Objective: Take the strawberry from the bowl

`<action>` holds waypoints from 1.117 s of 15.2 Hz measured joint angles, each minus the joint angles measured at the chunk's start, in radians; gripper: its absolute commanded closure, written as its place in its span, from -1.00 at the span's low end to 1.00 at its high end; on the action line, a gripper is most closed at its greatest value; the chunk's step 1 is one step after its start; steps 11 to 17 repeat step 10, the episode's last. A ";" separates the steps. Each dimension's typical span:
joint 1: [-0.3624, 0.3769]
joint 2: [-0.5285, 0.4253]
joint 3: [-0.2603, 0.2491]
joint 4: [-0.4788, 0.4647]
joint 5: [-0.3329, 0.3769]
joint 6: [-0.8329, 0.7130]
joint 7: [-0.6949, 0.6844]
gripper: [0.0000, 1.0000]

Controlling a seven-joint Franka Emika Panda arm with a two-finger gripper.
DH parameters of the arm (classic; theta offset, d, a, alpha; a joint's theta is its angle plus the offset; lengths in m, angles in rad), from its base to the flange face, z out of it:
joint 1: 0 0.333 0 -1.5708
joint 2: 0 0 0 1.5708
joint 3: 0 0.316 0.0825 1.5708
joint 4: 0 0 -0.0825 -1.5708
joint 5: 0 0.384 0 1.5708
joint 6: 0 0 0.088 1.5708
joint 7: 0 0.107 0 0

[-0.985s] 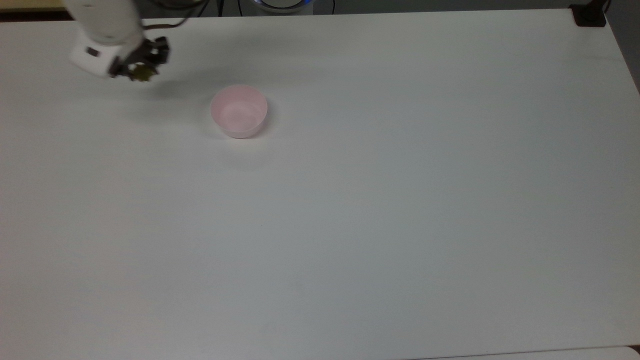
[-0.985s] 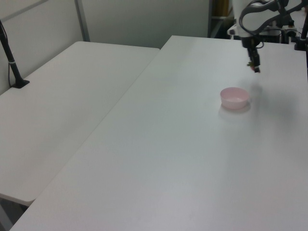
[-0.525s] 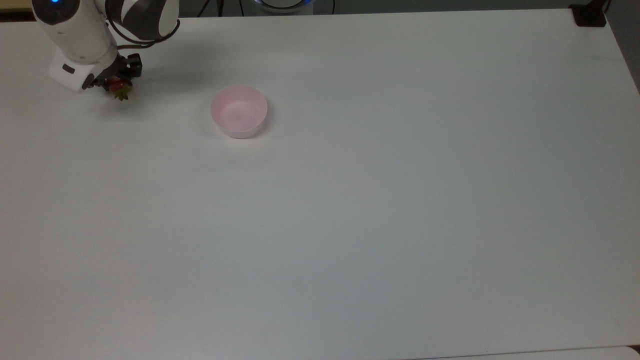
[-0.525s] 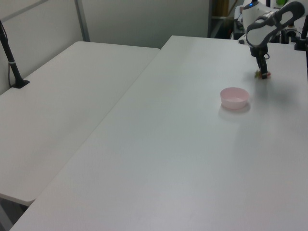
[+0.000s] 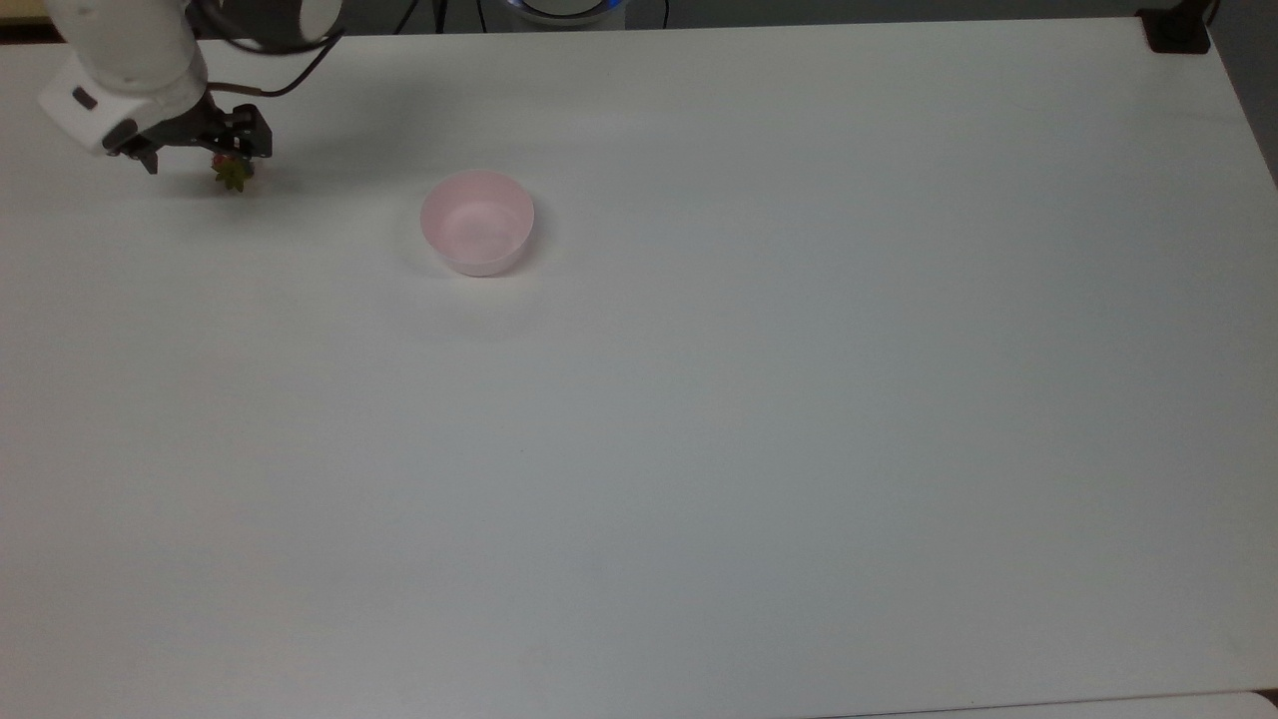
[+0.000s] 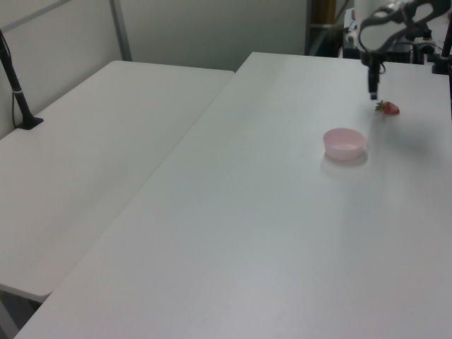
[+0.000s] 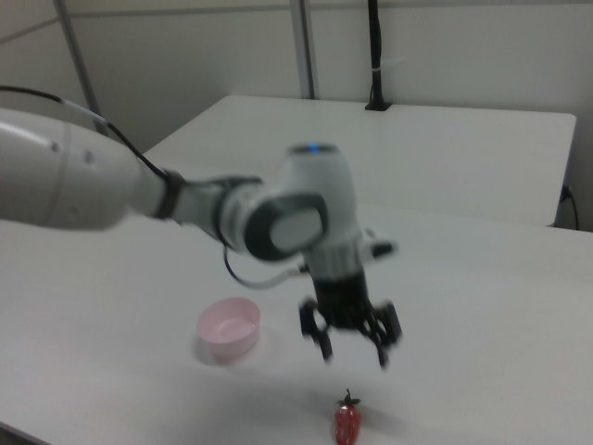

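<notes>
**Strawberry out of the bowl and lying on the desk**

The strawberry point(image 7: 347, 422) lies on its own on the desk point(image 5: 699, 449), well apart from the bowl point(image 5: 477, 222) — in the left view it sits beyond the bowl, red body and green cap plain against the white top. In the right view it rests just below my claw point(image 7: 352, 345), with clear air between the berry and the fingertips. The claw is released: both fingers are spread wide and hold nothing. In the top view it hangs near the desk's far left corner, the berry's leafy cap peeking out beside one finger.

The bowl is empty; I see only its smooth pink inside in the top view. So, as I judge it, the picking part is done — the berry is out of the bowl and set down on the desk. What seems left is to lift the arm away and clear the spot.
</notes>
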 measured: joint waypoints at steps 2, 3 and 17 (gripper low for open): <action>0.076 -0.086 0.014 0.029 0.000 -0.098 0.102 -1.00; 0.105 -0.130 0.035 0.051 0.001 -0.175 0.128 -1.00; 0.166 -0.264 0.258 0.250 0.032 -0.469 0.471 -1.00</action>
